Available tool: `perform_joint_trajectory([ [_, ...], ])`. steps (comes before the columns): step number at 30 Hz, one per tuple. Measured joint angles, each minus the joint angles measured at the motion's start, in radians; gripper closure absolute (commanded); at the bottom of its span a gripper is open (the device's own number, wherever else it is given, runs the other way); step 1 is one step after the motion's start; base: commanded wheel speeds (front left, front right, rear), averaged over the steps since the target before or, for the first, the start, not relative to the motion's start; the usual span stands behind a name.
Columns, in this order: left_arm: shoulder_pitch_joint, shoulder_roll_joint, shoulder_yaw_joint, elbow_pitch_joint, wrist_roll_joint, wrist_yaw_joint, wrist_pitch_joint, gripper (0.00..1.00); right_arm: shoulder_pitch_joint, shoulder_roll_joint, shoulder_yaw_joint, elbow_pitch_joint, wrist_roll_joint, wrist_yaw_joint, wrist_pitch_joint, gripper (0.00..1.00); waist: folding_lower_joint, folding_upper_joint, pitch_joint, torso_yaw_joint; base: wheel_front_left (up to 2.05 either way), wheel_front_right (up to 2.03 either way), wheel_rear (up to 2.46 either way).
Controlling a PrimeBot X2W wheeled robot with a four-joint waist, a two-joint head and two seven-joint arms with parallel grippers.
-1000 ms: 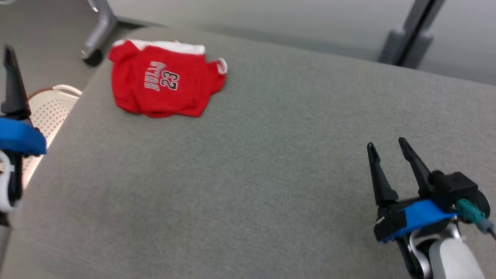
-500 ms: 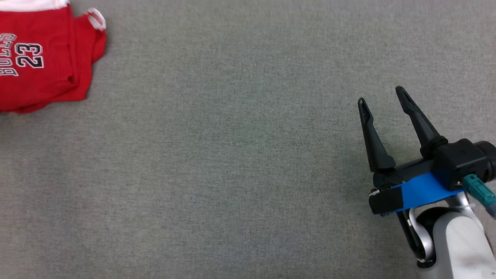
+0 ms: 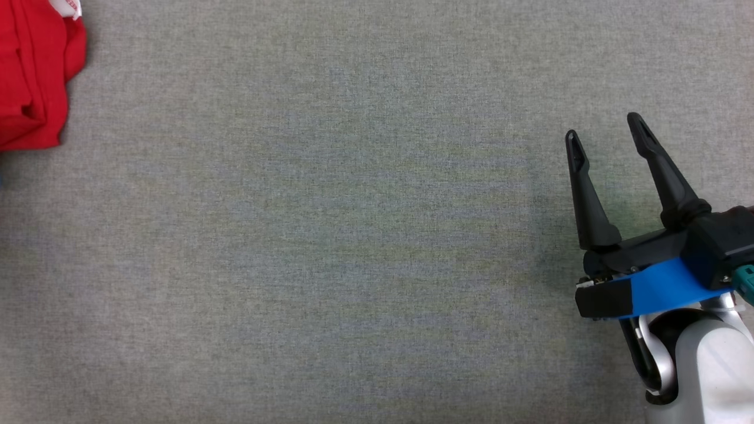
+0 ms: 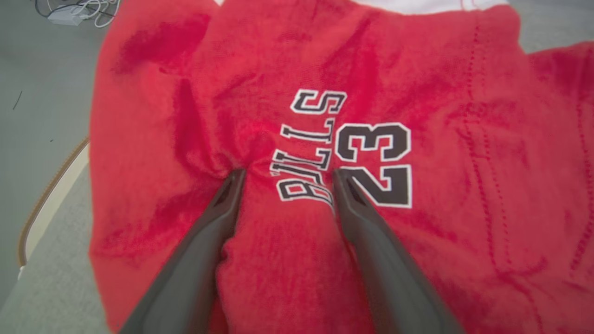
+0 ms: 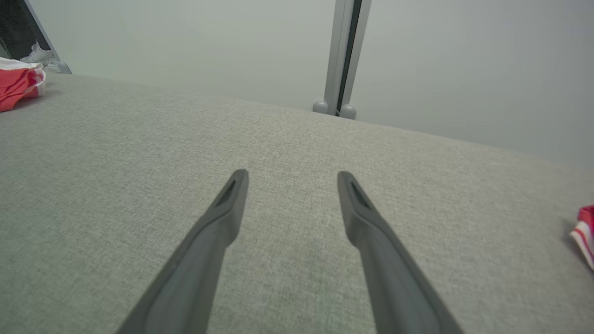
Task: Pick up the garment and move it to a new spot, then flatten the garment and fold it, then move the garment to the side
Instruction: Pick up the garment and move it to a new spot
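Left gripper [image 4: 285,175] is found spread over the crumpled red garment [image 4: 455,93]. Right gripper [image 3: 604,132] is found spread above the grey surface [image 3: 330,235].

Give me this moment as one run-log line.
phase: pre-grasp | garment: crumpled on grey fabric surface, not lifted | left end effector: open, tips at garment | right end effector: open, over bare surface

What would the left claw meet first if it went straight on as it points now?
The red garment, near its lettering; the open left claw may be touching it, depth unclear.
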Motion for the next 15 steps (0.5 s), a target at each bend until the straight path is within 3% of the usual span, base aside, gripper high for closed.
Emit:
perform_joint_trajectory([
  [2,-0.014,-0.003,0.001,0.025,-0.014,-0.007,0.023,0.54,0.0,0.0,-0.002,-0.001,0.0,0.0,-0.002,0.0,0.0,-0.0001,0.002,-0.003,0.0,0.0,0.0],
  [4,-0.023,-0.002,-0.003,0.04,-0.015,-0.017,0.039,1.0,0.0,0.0,-0.002,0.001,0.001,0.0,-0.005,0.0,-0.0001,-0.0001,0.002,-0.004,0.0,0.0,0.0],
  [15,-0.038,0.014,-0.036,0.046,-0.004,-0.06,0.032,1.0,-0.003,0.0,-0.005,0.081,0.044,0.0,-0.067,0.0,-0.0002,-0.0002,-0.112,0.005,0.0,0.0,0.0],
])
